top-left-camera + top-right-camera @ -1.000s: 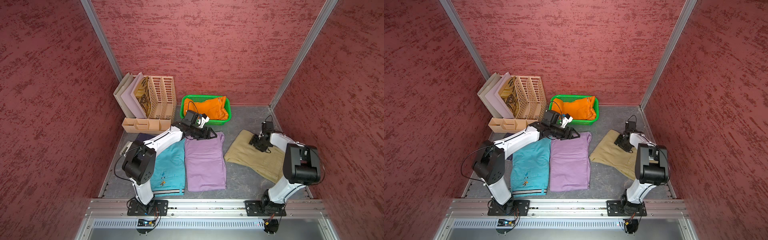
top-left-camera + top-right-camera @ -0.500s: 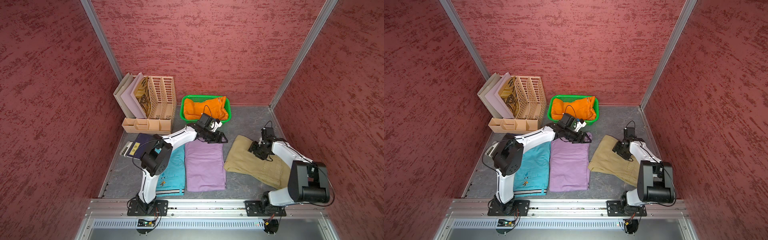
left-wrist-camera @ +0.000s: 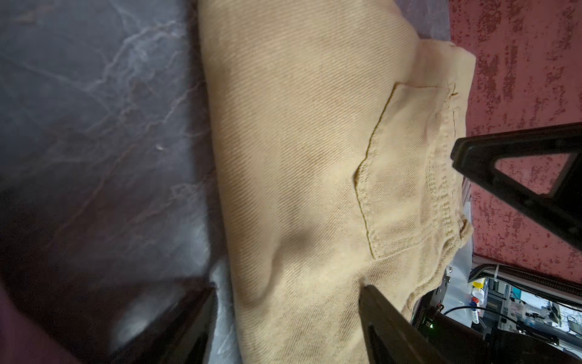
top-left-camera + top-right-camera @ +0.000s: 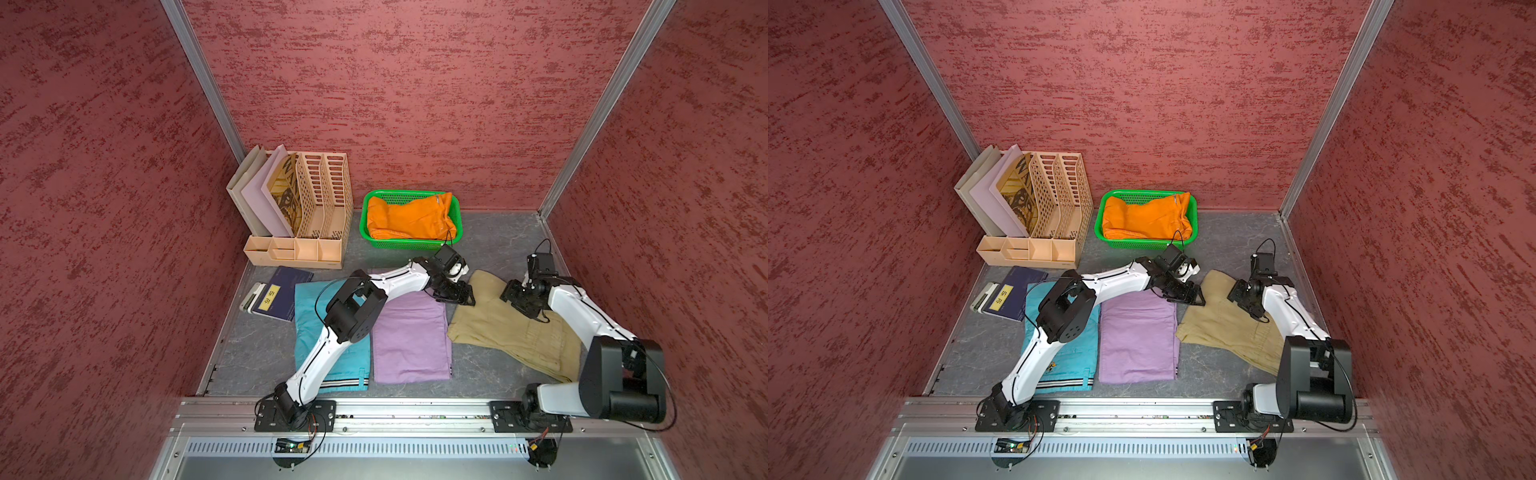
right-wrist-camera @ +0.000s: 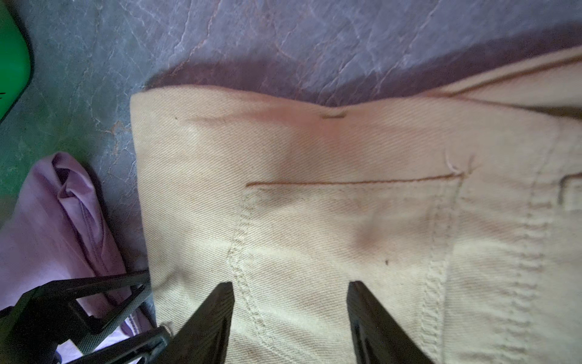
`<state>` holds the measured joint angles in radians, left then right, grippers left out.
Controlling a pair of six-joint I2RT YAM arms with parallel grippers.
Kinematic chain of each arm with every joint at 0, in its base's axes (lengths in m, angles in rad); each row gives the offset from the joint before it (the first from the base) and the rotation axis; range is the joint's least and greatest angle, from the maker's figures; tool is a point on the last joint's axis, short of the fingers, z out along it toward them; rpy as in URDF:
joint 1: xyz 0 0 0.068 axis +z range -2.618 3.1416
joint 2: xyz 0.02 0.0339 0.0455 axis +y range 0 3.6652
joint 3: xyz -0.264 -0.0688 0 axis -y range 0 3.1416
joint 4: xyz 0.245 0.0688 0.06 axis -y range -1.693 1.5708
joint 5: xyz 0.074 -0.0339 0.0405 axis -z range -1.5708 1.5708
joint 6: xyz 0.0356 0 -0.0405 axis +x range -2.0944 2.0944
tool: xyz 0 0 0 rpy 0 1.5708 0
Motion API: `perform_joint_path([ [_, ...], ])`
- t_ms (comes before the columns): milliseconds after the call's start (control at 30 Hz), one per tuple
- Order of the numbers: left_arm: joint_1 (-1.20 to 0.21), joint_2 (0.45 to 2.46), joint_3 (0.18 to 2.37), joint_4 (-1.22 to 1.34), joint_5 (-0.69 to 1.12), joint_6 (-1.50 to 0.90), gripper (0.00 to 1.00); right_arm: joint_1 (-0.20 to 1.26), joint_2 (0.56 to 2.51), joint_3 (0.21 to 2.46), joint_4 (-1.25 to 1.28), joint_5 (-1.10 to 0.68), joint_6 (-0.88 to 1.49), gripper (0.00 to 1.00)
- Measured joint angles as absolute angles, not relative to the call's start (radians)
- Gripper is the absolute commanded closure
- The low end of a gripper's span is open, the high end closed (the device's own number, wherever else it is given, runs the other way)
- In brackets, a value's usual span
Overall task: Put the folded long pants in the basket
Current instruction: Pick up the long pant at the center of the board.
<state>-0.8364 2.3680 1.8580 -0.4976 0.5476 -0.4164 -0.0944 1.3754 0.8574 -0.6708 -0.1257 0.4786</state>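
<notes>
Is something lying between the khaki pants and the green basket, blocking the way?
No object lies between them: only bare grey floor separates the khaki pants from the basket. The left gripper is at the pants' edge on that side, and orange pants already fill the basket.

Peach file rack (image 4: pixel 320 199), navy notebook (image 4: pixel 289 289), grey marbled table (image 4: pixel 257 345), red walls (image 4: pixel 415 83)

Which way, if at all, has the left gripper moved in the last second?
Yes: the left gripper moved toward the robot's right, away from the file rack, to the edge of the khaki pants.
</notes>
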Motion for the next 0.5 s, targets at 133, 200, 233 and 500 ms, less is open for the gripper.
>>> perform_joint_path([
  [133, -0.838, 2.376, 1.857, -0.485, 0.564, -0.442, 0.41, -0.097, 1.367, 0.857, -0.679, -0.125, 0.478, 0.37],
  [200, -0.841, 2.388, 1.859, -0.470, 0.570, -0.454, 0.51, -0.099, 1.364, 0.856, -0.679, -0.125, 0.478, 0.37],
  [233, -0.842, 2.394, 1.861, -0.464, 0.575, -0.457, 0.54, -0.100, 1.363, 0.856, -0.680, -0.125, 0.478, 0.37],
  [500, -0.870, 2.430, 1.914, -0.477, 0.530, -0.483, 1.00, -0.105, 1.353, 0.855, -0.683, -0.124, 0.478, 0.37],
])
